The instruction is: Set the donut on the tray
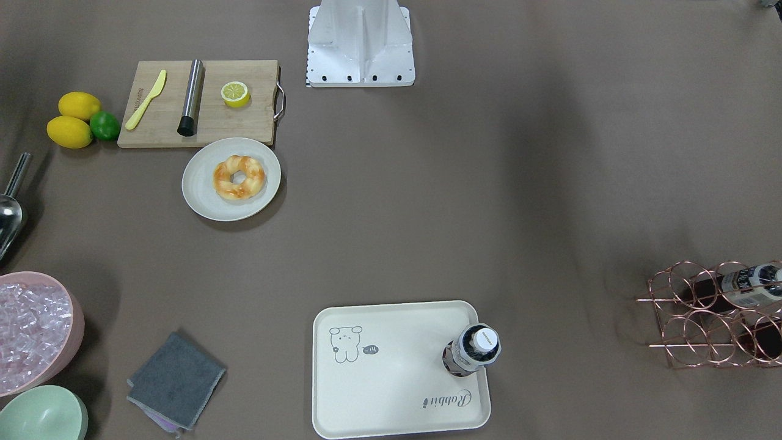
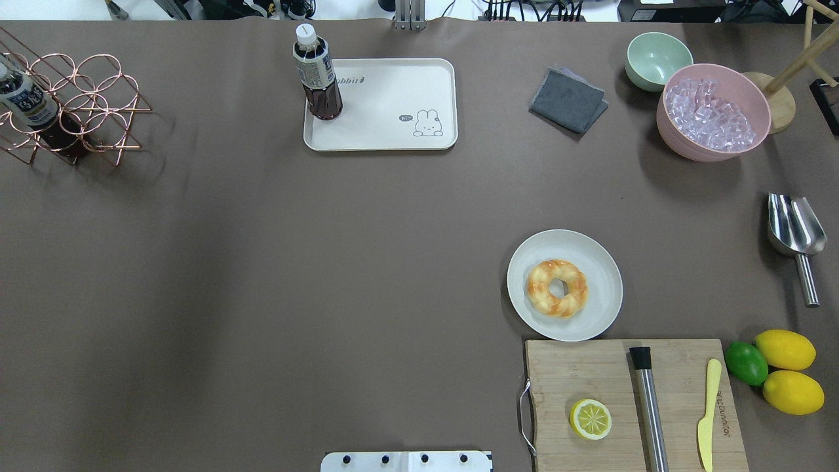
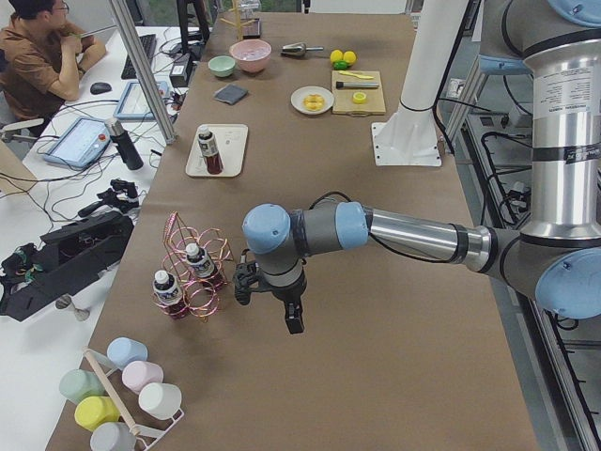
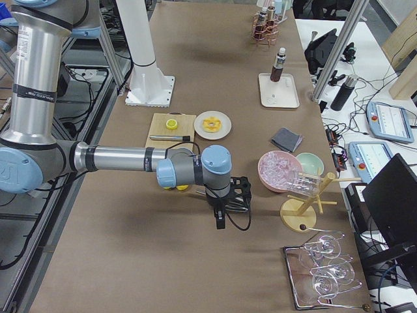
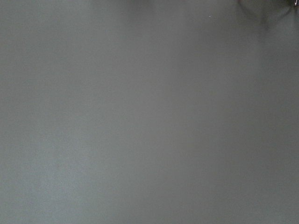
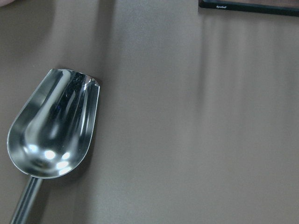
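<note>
The donut (image 1: 239, 177) is a twisted golden-orange ring. It lies on a round off-white plate (image 1: 201, 195) next to the wooden cutting board (image 1: 165, 131); it also shows in the overhead view (image 2: 557, 288). The cream tray (image 1: 391, 391) with the rabbit drawing lies far from it across the table (image 2: 387, 111). A dark drink bottle (image 1: 471, 349) stands upright on one corner of the tray. My left gripper (image 3: 291, 319) and right gripper (image 4: 220, 218) show only in the side views, the left hovering above bare table far from the donut, the right above the steel scoop. I cannot tell whether either is open or shut.
The board carries a halved lemon (image 2: 590, 419), a steel tube (image 2: 649, 400) and a yellow knife (image 2: 708, 413). Two lemons and a lime (image 2: 747, 362) lie beside it. A steel scoop (image 6: 53, 126), a pink ice bowl (image 2: 714, 118), a green bowl (image 2: 657, 59), a grey cloth (image 2: 567, 99) and a copper wire rack (image 2: 72, 105) ring the table.
</note>
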`<action>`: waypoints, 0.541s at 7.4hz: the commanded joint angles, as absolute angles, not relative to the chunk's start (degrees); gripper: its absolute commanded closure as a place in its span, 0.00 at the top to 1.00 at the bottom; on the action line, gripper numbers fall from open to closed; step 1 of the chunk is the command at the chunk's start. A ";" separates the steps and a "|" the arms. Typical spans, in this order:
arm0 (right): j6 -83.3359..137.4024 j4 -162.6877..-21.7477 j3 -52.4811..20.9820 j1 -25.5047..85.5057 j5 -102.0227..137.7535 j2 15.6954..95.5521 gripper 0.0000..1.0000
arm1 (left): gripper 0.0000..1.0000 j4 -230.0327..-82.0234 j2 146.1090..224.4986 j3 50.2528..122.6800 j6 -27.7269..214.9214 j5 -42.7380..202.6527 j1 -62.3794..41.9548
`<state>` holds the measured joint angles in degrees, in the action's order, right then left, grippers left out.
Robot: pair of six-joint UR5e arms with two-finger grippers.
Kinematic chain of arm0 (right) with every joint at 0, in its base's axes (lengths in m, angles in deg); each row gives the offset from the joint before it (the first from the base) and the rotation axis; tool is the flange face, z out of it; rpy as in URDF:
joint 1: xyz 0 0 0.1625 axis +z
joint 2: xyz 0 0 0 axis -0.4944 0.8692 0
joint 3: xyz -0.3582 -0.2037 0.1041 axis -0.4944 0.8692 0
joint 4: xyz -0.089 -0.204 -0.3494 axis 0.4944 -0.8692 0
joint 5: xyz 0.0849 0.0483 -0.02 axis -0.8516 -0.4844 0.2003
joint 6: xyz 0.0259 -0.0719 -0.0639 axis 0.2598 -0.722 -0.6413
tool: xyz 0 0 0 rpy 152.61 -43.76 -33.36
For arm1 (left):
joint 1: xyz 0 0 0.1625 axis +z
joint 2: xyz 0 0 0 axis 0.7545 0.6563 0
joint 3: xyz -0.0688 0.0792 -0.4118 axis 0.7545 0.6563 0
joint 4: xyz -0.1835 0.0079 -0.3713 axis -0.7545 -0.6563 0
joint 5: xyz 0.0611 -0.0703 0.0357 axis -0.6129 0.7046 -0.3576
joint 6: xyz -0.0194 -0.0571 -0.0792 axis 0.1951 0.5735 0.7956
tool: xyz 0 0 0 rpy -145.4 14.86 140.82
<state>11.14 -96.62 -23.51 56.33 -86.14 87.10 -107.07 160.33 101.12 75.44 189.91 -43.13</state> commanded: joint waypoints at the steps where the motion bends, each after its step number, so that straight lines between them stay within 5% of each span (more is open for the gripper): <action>1: 11.15 -96.59 -23.74 56.33 -87.07 87.15 0.94 | 0.98 -107.33 160.35 101.14 75.44 189.91 -43.13; 4: 10.97 -96.15 -23.83 56.41 -87.52 87.24 0.95 | 0.98 -107.43 160.44 101.14 75.35 189.91 -43.13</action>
